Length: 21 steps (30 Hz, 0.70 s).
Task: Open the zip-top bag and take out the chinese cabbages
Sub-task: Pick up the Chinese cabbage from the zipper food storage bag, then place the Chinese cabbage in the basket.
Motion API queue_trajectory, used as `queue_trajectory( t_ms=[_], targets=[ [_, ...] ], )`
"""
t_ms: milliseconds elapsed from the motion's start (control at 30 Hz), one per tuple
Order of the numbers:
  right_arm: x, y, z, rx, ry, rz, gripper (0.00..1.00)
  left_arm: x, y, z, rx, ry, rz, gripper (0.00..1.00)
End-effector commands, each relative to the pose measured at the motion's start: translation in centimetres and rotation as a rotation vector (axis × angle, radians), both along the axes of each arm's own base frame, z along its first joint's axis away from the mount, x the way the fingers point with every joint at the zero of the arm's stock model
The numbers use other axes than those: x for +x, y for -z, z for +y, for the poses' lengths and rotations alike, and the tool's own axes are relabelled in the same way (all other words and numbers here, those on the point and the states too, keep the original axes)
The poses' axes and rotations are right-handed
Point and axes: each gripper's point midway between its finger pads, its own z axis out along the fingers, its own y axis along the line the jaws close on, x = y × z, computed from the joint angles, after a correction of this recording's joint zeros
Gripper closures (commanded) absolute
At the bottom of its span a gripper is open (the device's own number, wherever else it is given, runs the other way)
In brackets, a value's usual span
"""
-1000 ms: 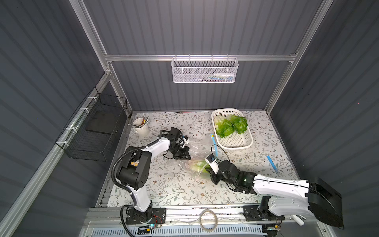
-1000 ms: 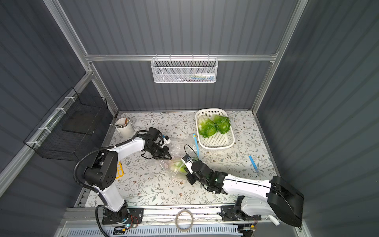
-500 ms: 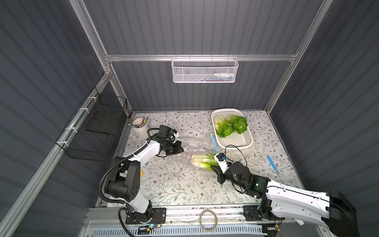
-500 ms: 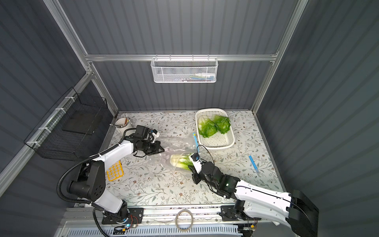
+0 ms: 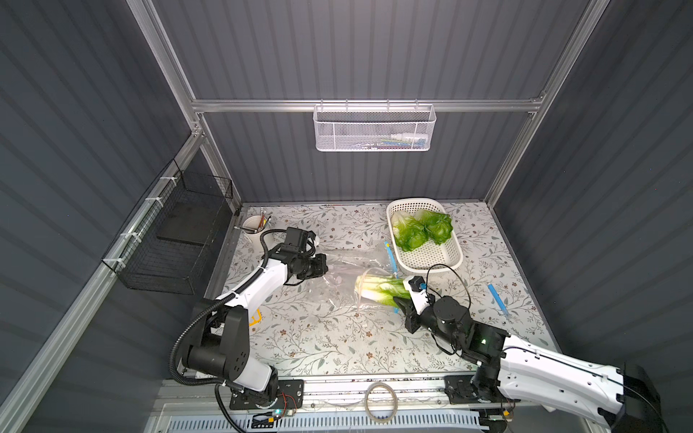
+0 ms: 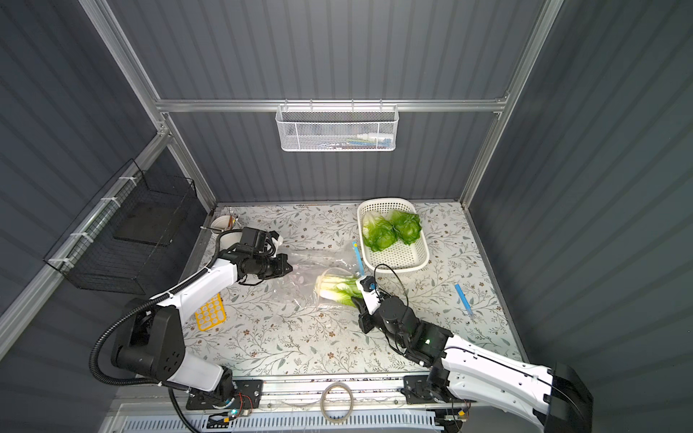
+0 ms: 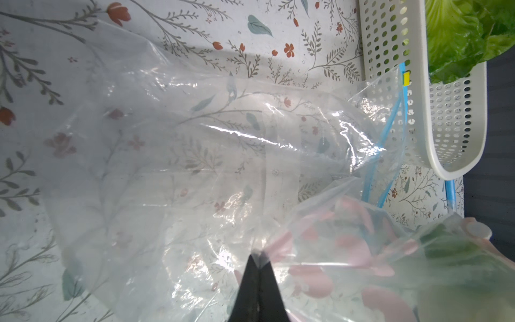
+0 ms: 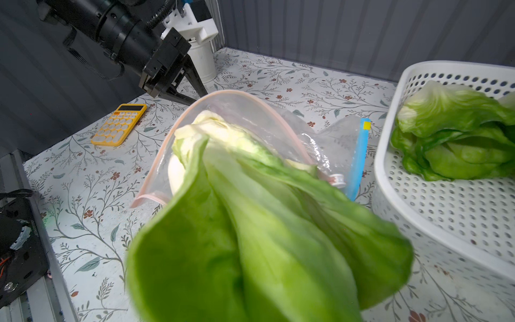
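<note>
Clamping the chinese cabbage (image 5: 375, 290) by its leaves, right pincer (image 5: 398, 298) has drawn it outward (left pincer (image 7: 257, 258) still pinches bag (image 7: 195, 167)).

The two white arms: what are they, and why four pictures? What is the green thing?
They are two robot arms mounted at the table's front, each ending in a two-fingered gripper. Two pictures look down from overhead, nearly identical; two come from cameras on the arms' wrists. The right gripper is shut on the leafy end of a chinese cabbage, whose white base sits in the mouth of a clear zip-top bag. The left gripper pinches the bag's plastic. On the flowered table also lie a white basket holding two more cabbages, a yellow calculator and a white cup.
</note>
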Motion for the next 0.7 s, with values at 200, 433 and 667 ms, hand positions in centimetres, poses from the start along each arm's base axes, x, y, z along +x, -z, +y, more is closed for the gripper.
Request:
queue_trajectory(
  t_ms=[200,433,667],
  targets=[
    [0.2,-0.4,-4.1,-0.030,0.137,-0.008,1.00,0.9,-2.6,2.8,0.067,-0.100,-0.104,1.00],
    [0.0,-1.5,-5.4,-0.006,0.176,-0.030,1.00,1.0,-4.2,3.6,0.073,-0.139,-0.169,1.00],
    [-0.1,-3.2,-5.8,0.036,0.181,-0.059,1.00,1.2,-4.6,4.3,0.089,-0.176,-0.191,1.00]
  ],
)
